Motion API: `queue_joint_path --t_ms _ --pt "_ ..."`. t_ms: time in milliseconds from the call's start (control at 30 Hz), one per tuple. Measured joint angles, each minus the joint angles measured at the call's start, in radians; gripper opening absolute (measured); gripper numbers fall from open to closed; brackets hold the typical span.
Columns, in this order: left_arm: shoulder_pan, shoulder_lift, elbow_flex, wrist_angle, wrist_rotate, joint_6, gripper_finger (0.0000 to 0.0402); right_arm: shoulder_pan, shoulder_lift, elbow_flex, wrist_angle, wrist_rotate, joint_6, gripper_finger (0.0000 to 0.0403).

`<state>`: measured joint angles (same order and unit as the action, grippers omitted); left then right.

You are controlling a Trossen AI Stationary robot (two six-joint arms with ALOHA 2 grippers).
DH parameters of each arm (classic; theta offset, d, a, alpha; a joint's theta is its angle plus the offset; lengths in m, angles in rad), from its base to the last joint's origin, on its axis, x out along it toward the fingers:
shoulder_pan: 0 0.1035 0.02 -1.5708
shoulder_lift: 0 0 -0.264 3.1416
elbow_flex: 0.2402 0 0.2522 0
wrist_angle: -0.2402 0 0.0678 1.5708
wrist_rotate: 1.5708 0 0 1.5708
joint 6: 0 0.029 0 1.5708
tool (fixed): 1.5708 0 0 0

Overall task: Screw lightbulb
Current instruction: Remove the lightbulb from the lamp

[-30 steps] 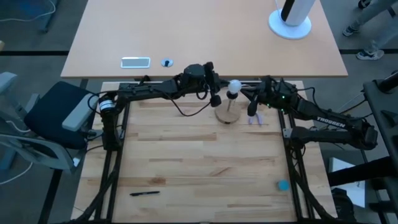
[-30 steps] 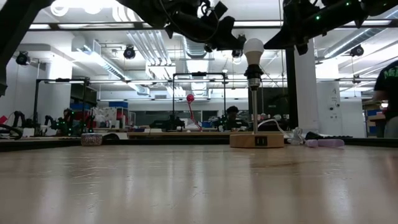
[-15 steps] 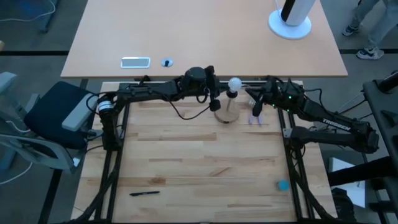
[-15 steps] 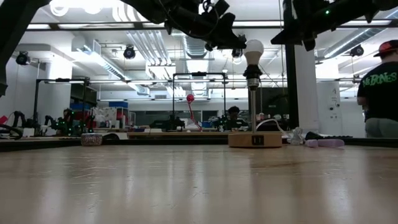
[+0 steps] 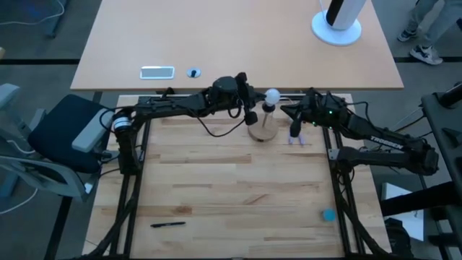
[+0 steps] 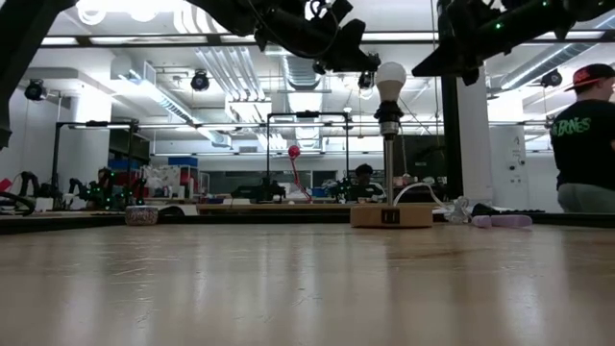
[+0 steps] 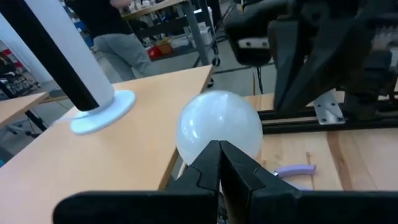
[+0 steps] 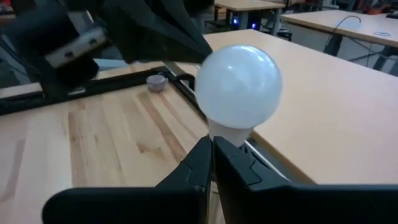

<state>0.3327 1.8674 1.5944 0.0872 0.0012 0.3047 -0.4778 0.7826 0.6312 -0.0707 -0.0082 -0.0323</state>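
The white frosted lightbulb (image 5: 272, 96) stands upright with its narrow end in the socket atop the silver post (image 6: 388, 163) of the round wooden disc (image 5: 261, 132), which rests on the table near its far edge. My left gripper (image 5: 250, 118) is shut and hangs just left of the bulb. In the left wrist view its fingertips (image 7: 218, 144) point at the bulb (image 7: 219, 124). My right gripper (image 5: 291, 130) is shut, just right of the bulb. It points at the bulb's neck in the right wrist view (image 8: 211, 142). No contact shows.
A purple tool (image 5: 299, 139) lies right of the disc. A black pen (image 5: 167, 224) and a small blue thing (image 5: 328, 214) lie near the front. A white-based black cylinder (image 5: 337, 22) stands on the far table. A person (image 6: 586, 144) stands beyond the table's right.
My right gripper drew a little toward the table's right edge, then came back toward the bulb, staying shut. The bulb stays upright on its post. A person has walked into the low view at the right.
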Motion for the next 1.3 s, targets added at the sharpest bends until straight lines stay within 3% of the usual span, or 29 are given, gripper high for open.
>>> queue_joint_path --t_ms 233,500,733,1067,1300 --pt "0.002 -0.027 0.000 0.022 -0.003 0.020 0.0000 0.000 0.018 0.000 0.022 0.000 -0.018 0.0013" --pt "0.049 -0.013 0.000 0.035 -0.103 0.048 0.0000 0.000 0.020 0.000 0.083 0.000 -0.047 0.0013" --pt "0.045 0.016 0.000 0.011 -0.034 0.019 0.0000 0.000 0.020 0.000 0.098 0.000 -0.054 0.0013" --pt "0.016 0.018 0.000 0.009 -0.038 0.019 0.0000 0.000 0.127 0.000 0.151 -0.023 -0.058 0.0013" --pt "0.014 0.018 0.001 -0.010 -0.033 0.000 0.0000 0.000 0.134 -0.002 0.166 -0.012 -0.047 0.0013"
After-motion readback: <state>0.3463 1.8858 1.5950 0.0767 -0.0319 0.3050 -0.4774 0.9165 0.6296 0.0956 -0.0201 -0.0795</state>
